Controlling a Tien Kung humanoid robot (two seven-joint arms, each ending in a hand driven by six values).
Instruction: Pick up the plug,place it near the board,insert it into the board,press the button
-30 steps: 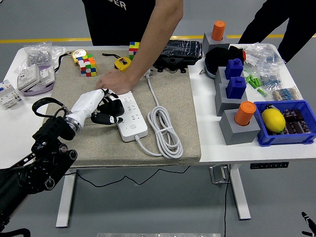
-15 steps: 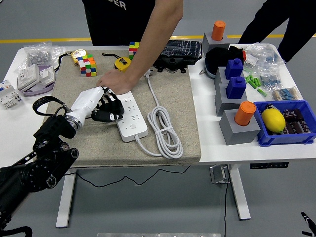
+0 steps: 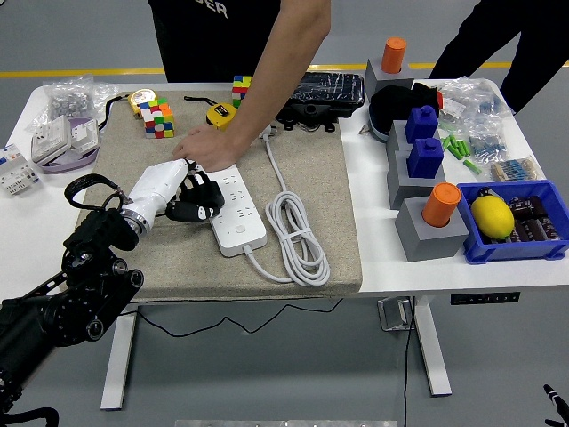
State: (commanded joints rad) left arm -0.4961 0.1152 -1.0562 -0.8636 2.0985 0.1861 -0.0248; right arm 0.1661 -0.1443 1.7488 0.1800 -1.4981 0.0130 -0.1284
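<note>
The white power strip (image 3: 238, 213) lies on the beige mat (image 3: 178, 258), running from far left to near right. Its white cable (image 3: 295, 233) lies coiled to the right and runs up to the plug end (image 3: 267, 133), which the person's forearm partly hides. My left hand (image 3: 194, 199), white-backed with black fingers, hovers at the strip's left edge with its fingers curled; I see nothing held in them. A person's hand (image 3: 210, 147) rests flat on the strip's far end, just above my hand. Only a black tip of the right arm (image 3: 554, 398) shows at the lower right corner.
Colour cubes (image 3: 158, 117), tape measures (image 3: 220, 114) and a black bag (image 3: 320, 93) line the mat's far edge. Grey blocks with blue and orange pegs (image 3: 427, 200) and a blue bin (image 3: 511, 222) with a lemon stand on the right. Boxes and a bag of parts (image 3: 53, 133) sit at the left.
My left hand has kept about the same height and drifted a little away from me along the strip's left edge. The person's hand has stayed on the strip.
</note>
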